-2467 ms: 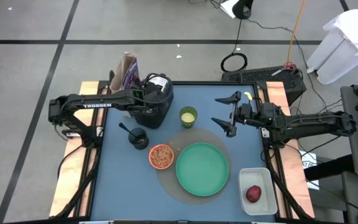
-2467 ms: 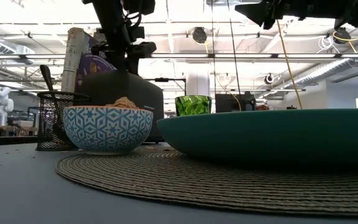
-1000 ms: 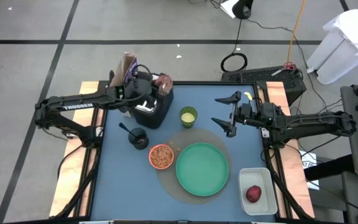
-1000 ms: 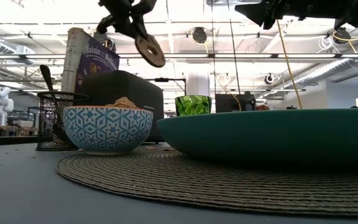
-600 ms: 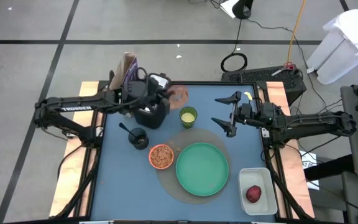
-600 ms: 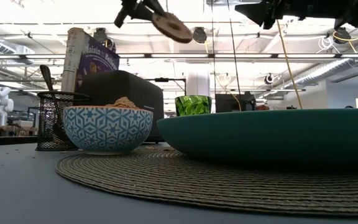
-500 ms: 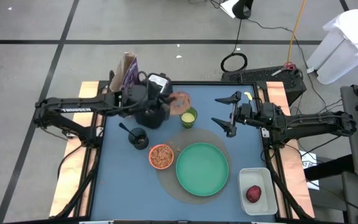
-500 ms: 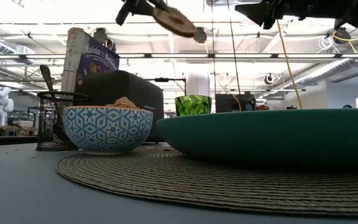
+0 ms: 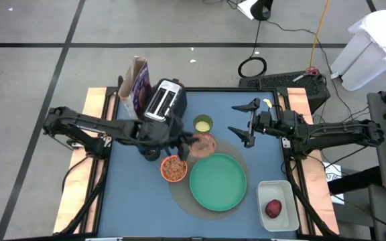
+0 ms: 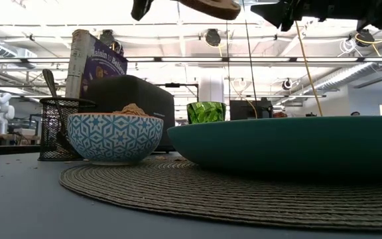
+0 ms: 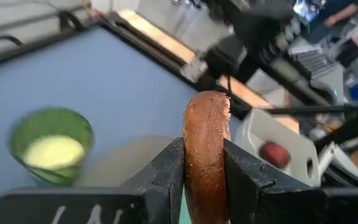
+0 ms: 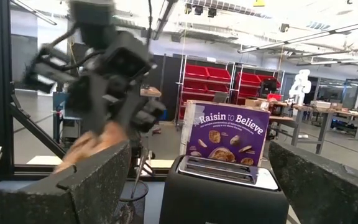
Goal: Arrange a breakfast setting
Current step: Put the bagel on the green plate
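Note:
My left gripper (image 9: 196,142) is shut on a brown bagel (image 9: 206,143), high above the far left rim of the round green plate (image 9: 218,182); the bagel also shows at the top of the low view (image 10: 212,8). The small orange bowl (image 9: 173,168) stands left of the plate on a round woven mat (image 9: 179,197). The purple cereal box (image 9: 139,84) stands at the far left beside a black toaster (image 9: 164,100). The dark-red fruit (image 9: 273,208) lies in the white tub (image 9: 278,188). My right gripper (image 9: 242,120) is open and empty, raised at the far right. My left gripper pinches the bagel's two flat faces (image 11: 205,163) between its two fingers (image 11: 168,174). The bagel is held nearly flat between them and sticks out past the fingertips. It is lifted clear of everything, high above the table.
A green cup (image 9: 203,124) stands just beyond the held bagel. A black mesh holder (image 10: 62,126) with a dark utensil stands left of the bowl, under my left arm. The near left part of the blue table (image 9: 133,207) is bare.
My left gripper has carried the bagel from above the toaster toward the table's right and near edges, past the green cup, to above the plate's far left rim. The bagel has stayed lifted and has tipped from slanting toward flat.

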You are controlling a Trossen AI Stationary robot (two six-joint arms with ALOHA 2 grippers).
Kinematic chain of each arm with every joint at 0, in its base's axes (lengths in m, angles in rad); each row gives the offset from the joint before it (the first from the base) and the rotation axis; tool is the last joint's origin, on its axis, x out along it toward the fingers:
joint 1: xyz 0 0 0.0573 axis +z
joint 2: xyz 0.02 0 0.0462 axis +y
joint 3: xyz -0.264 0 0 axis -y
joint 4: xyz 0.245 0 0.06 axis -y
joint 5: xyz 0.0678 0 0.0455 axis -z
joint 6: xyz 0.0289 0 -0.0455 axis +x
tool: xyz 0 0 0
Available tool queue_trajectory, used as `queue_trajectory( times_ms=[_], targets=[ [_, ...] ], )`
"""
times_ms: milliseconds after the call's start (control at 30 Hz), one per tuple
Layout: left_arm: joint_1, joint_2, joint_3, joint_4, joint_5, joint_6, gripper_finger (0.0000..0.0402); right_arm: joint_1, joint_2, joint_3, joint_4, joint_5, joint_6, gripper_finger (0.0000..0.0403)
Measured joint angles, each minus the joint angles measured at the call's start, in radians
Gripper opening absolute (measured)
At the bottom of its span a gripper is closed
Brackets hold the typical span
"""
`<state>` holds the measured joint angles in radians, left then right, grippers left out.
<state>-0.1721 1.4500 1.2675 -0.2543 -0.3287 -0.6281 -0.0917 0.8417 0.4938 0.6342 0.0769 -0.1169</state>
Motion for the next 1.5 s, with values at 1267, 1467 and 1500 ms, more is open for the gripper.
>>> queue_trajectory(
  times_ms=[1267, 1467, 1500],
  targets=[
    [-0.09, 0.497, 0.0, 0.281, 0.066, -0.375, 0.0092, 0.0, 0.0, 0.0, -0.004, 0.0, 0.0, 0.0375],
    [-0.092, 0.496, 0.0, 0.247, 0.067, -0.371, 0.0092, 0.0, 0.0, 0.0, -0.004, 0.0, 0.0, 0.0375],
    [-0.092, 0.496, 0.0, 0.245, 0.068, -0.371, 0.0092, 0.0, 0.0, 0.0, -0.004, 0.0, 0.0, 0.0375]
  ],
)
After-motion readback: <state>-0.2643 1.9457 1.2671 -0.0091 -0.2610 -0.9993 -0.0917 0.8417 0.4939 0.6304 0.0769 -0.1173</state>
